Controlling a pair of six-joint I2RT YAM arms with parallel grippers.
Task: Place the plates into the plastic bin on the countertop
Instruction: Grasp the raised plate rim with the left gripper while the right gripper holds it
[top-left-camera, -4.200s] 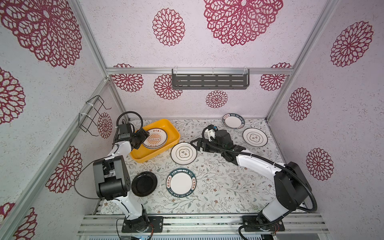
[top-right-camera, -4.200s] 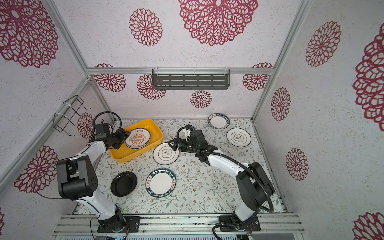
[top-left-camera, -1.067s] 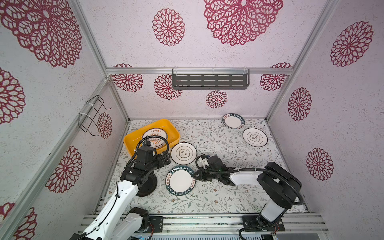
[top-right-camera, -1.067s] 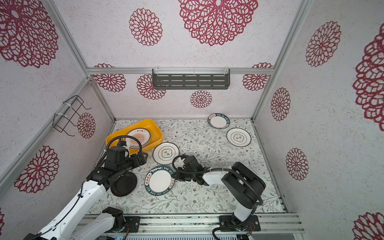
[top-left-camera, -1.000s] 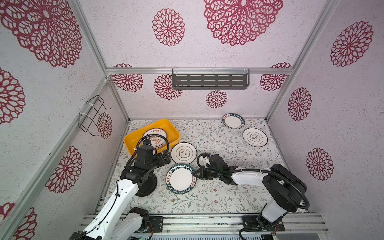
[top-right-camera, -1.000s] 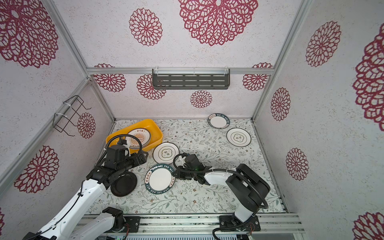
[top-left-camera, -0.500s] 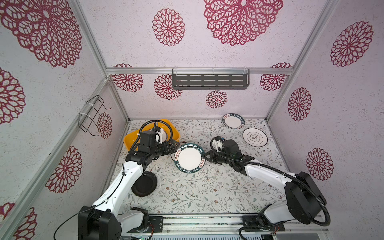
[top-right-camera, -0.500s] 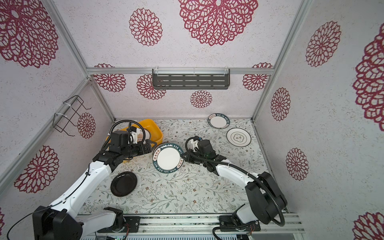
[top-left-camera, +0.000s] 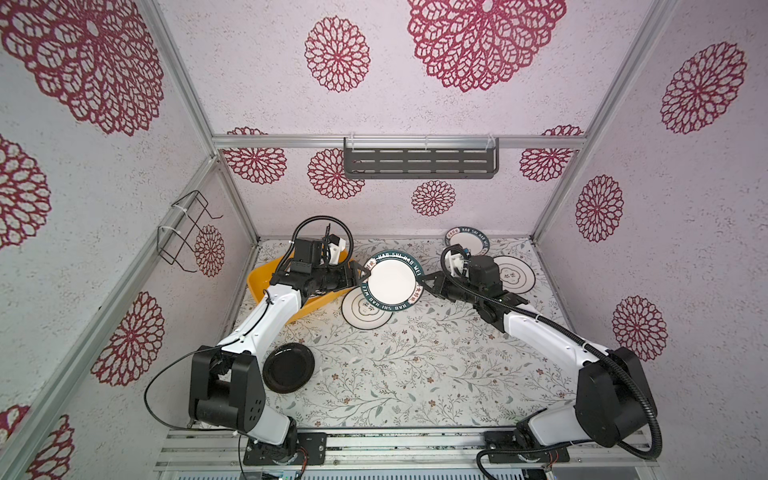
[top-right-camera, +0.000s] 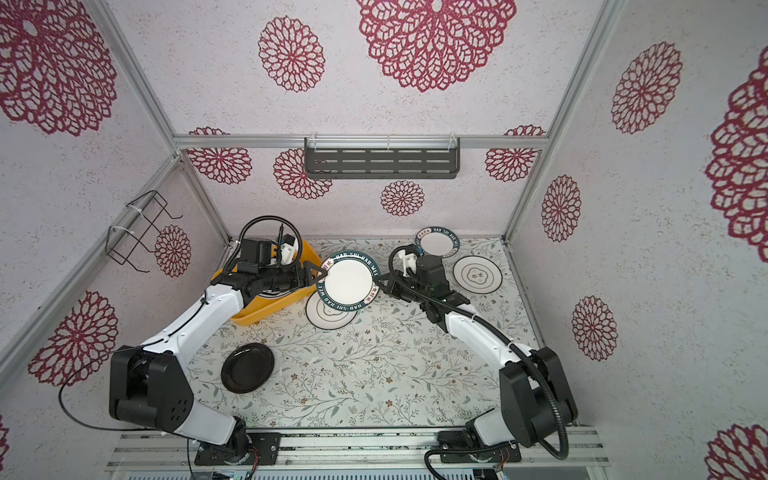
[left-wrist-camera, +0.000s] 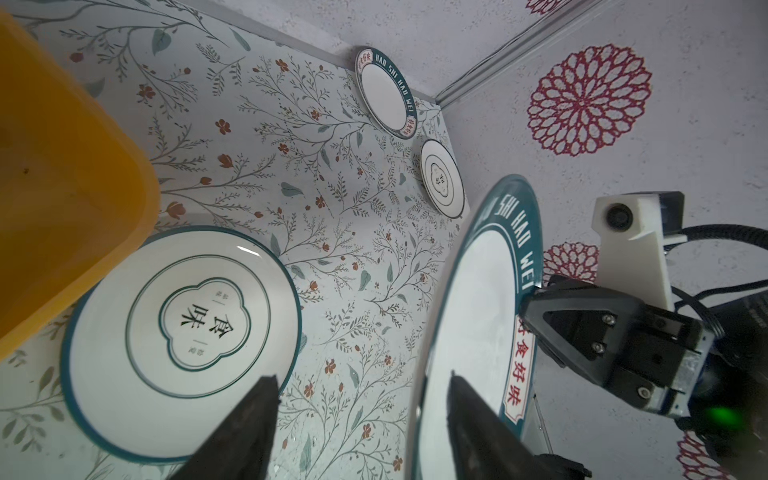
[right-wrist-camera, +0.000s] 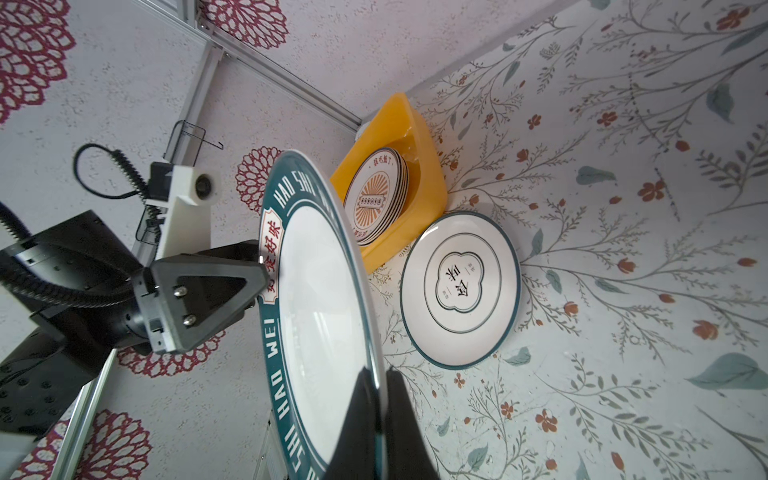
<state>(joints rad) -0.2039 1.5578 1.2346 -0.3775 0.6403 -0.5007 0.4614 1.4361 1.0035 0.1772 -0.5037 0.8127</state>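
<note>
- A lettered plate (top-left-camera: 392, 286) with a dark teal rim hangs in the air between the two grippers, above the worktop (top-left-camera: 415, 365) and toward its back edge. It is tilted, and both wrist views see it almost edge-on.
- The right gripper (right-wrist-camera: 379, 376) has its jaws pinching this plate's rim, on the side toward the worktop's right edge.
- The left gripper (left-wrist-camera: 361, 376) has its jaws spread around the opposite rim. One jaw lies over the white face. The other stands apart from the plate, with worktop showing in the gap. Whether the first one really touches, I cannot tell.
- The plastic bin (top-right-camera: 266, 313) sits in the back left corner, and the left arm hides most of it in both top views.
- The right wrist view shows a stack of sunburst plates (right-wrist-camera: 374, 195) inside the bin; their number is unclear.
- A flower-outline plate (left-wrist-camera: 178, 316) lies just beside the bin. In both top views the lettered plate covers part of it.
- A black plate (top-left-camera: 287, 368) lies near the front left corner.
- Two more plates lie near the back right corner: a second lettered plate (top-right-camera: 438, 242) and a second flower-outline plate (top-right-camera: 477, 273).
</note>
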